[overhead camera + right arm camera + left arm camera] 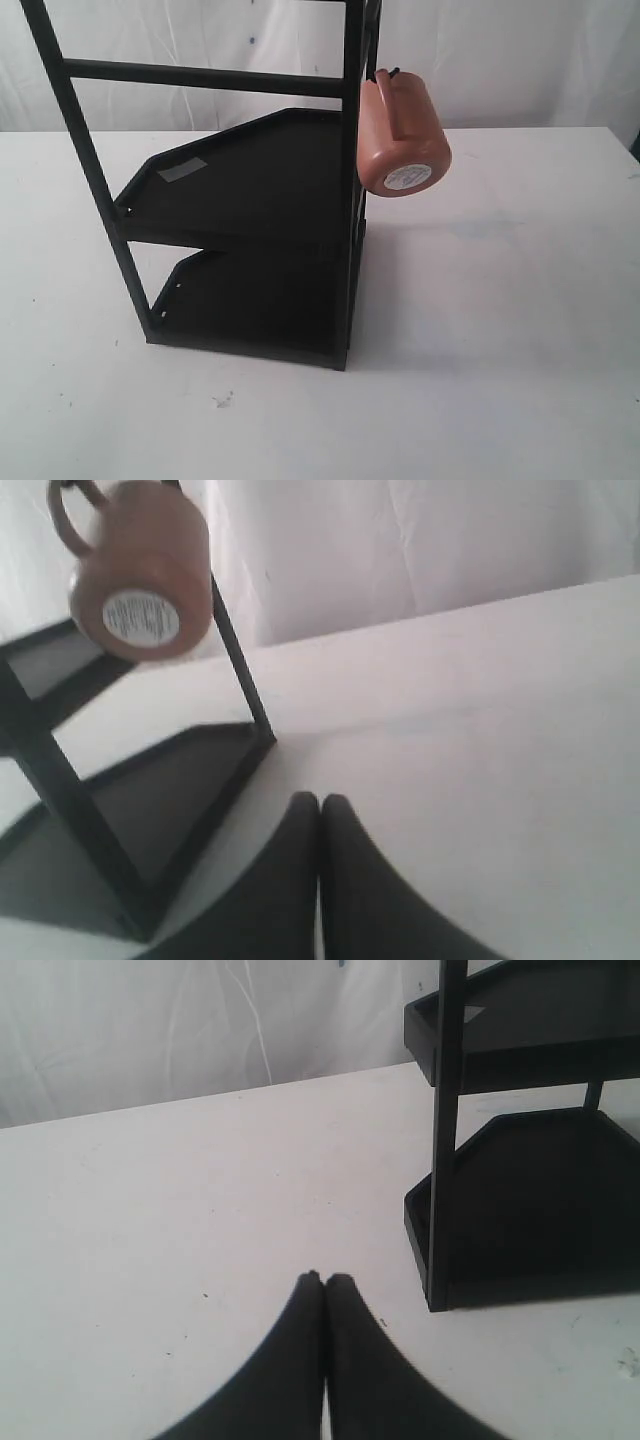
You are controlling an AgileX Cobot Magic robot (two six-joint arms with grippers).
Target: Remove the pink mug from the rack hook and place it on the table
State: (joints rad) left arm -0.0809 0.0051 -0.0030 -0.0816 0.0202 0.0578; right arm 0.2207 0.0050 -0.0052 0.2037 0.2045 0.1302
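Two grippers are held well above the white table (500,340), neither one showing in the exterior view. On the left, the left gripper (324,1278) has its fingers pressed together, holding nothing, out in front of the rack (260,170). The rack stands left of centre, with a grey tape patch (182,170) on its upper shelf. The pink mug (400,125) hangs by its handle from the rack hook (390,72) on the right post (tilted, white sticker (408,178) facing outward), clear of the table. On the right, the right gripper (320,798) is likewise closed and empty, well apart from the mug.
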